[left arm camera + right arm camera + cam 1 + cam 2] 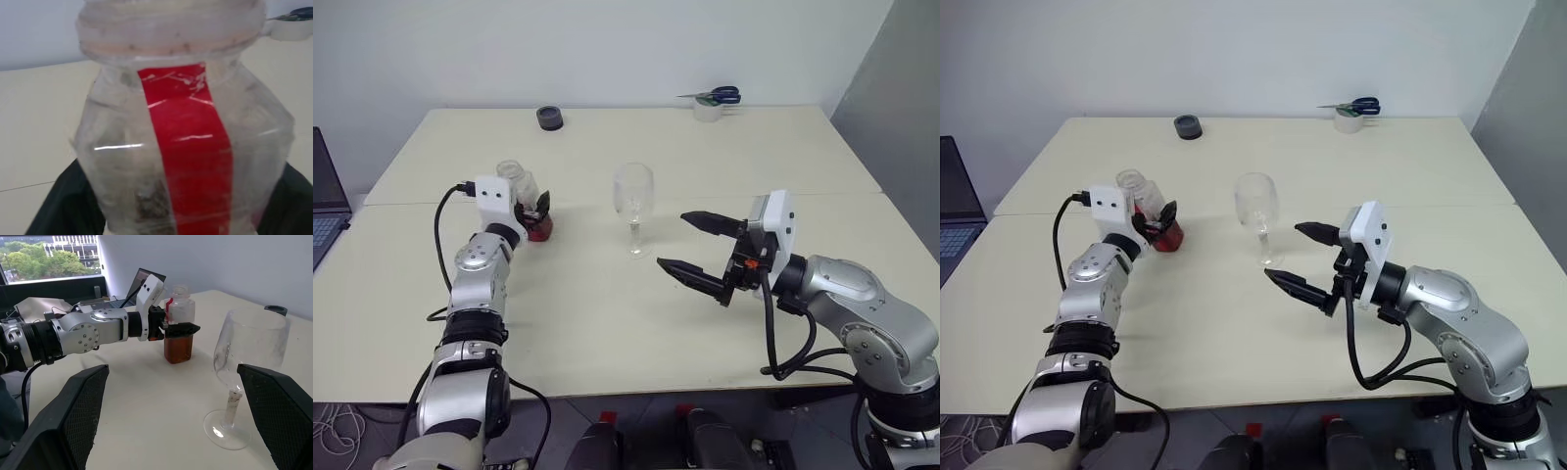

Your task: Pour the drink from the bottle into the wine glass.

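The bottle point(521, 183) stands upright on the left half of the table, a small clear bottle with a red strip point(188, 147) down its side. The amber drink point(177, 348) fills its lower part. My left gripper point(537, 211) reaches in level and is closing on the bottle, a black finger point(182, 328) at each side. The wine glass point(633, 194) stands upright and holds nothing, near the table's middle and to the right of the bottle. My right gripper point(672, 240) hovers open just right of the glass, pointing toward it with nothing between its fingers.
A tape roll point(708, 110) with blue-handled scissors point(722, 95) lying on it sits at the table's far edge on the right. A black round object point(549, 118) lies at the far edge toward the left. A laptop point(325, 201) stands off the table's left side.
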### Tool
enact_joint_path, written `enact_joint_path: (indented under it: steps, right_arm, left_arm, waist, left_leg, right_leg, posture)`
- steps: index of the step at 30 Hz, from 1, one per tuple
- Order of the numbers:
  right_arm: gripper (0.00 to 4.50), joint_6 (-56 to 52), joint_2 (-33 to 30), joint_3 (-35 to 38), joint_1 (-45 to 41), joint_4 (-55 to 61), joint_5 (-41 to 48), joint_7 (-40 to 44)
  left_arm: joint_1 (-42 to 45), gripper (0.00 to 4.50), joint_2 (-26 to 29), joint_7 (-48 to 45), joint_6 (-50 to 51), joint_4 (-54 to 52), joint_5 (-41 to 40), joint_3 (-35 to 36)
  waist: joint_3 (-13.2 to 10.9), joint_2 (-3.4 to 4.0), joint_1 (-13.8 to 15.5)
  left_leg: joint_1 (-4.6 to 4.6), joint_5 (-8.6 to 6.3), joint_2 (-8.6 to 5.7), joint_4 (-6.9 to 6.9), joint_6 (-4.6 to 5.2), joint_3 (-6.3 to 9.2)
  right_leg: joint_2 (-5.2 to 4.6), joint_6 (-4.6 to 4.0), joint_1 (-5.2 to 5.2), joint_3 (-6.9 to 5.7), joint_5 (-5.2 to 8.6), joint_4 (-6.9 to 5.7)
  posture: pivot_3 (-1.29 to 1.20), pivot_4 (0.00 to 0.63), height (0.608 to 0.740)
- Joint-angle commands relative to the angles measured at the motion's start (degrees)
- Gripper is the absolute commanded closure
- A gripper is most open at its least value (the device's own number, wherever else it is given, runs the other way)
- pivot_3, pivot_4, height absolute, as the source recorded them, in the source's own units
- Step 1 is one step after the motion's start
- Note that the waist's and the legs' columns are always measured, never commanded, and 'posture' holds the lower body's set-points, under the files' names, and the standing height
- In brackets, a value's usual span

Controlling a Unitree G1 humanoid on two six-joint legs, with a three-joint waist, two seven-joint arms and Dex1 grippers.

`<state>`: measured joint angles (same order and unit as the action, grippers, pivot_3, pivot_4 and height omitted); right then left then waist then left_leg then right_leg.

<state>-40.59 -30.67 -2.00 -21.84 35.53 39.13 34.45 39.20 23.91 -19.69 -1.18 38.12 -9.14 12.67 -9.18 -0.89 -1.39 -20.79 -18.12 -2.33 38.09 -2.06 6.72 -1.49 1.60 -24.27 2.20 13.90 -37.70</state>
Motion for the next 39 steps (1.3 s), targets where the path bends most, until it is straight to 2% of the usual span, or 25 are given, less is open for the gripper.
enact_joint_path:
  steps: [1,3,5,12,19,29,39]
  right_arm:
    - [0.00,0.4,0.2,1.1,-0.4,1.8,0.9,-0.7]
    - [0.00,0.3,0.2,1.1,-0.5,1.9,1.0,-0.9]
    - [0.00,0.3,0.2,1.0,-0.6,1.9,1.1,-1.2]
    - [0.00,1.6,1.4,1.1,-2.6,0.6,-0.5,-3.0]
    - [0.00,4.5,3.9,0.5,-7.1,-3.4,-3.9,-4.3]
    - [0.00,12.8,6.3,0.6,-6.4,-10.6,-8.8,-1.3]
    - [0.00,13.8,7.1,0.8,-5.2,-9.7,-9.1,-1.3]
  left_arm:
    - [1.8,2.18,0.2,-0.7,-2.0,-0.1,-0.3,0.1]
    - [1.9,2.70,0.2,-0.9,-2.2,0.2,-0.3,0.2]
    - [1.8,2.81,0.3,-0.8,-2.2,0.2,-0.1,0.2]
    - [2.6,2.81,2.2,0.7,-0.9,-3.3,4.8,-3.4]
    - [12.9,2.81,6.2,-3.0,-2.6,-3.1,11.7,-10.5]
    - [25.5,2.81,9.4,-10.6,-17.5,6.9,21.9,-21.4]
    - [32.7,2.81,11.6,-9.2,-30.3,14.7,30.8,-27.3]
  waist:
    - [0.0,0.00,0.0]
    - [0.0,0.00,0.0]
    - [0.0,0.00,0.0]
    - [0.0,-0.01,-0.1]
    - [-0.1,-0.20,-0.1]
    - [-0.1,-0.20,-0.2]
    - [-0.1,-0.21,-0.4]
  left_leg:
    - [0.00,0.00,0.00,0.00,0.00,0.01]
    - [0.00,0.00,0.00,0.00,0.00,0.00]
    - [0.00,0.00,0.00,0.00,0.00,0.00]
    - [0.00,0.00,-0.01,0.00,0.00,0.00]
    - [-0.11,0.01,-0.04,0.05,0.00,0.04]
    - [-0.12,0.01,-0.07,-0.02,0.00,-0.22]
    - [-0.56,0.01,-0.07,0.04,0.01,-0.42]
  right_leg:
    - [0.00,0.00,0.00,0.00,0.00,0.00]
    - [0.00,0.00,0.00,0.00,0.00,0.00]
    - [0.00,0.00,0.00,-0.01,0.00,-0.01]
    - [0.00,0.00,0.00,0.00,0.00,-0.03]
    - [0.01,0.00,-0.10,-0.04,0.00,-0.10]
    - [0.00,0.00,-0.24,0.12,0.00,-0.10]
    - [0.00,0.00,-0.88,0.29,0.00,-0.38]
  posture:
    - [0.00,0.150,0.740]
    - [0.00,0.150,0.740]
    - [0.00,0.150,0.740]
    - [0.00,0.150,0.740]
    - [0.00,0.150,0.740]
    - [0.00,0.150,0.740]
    - [0.00,0.150,0.740]
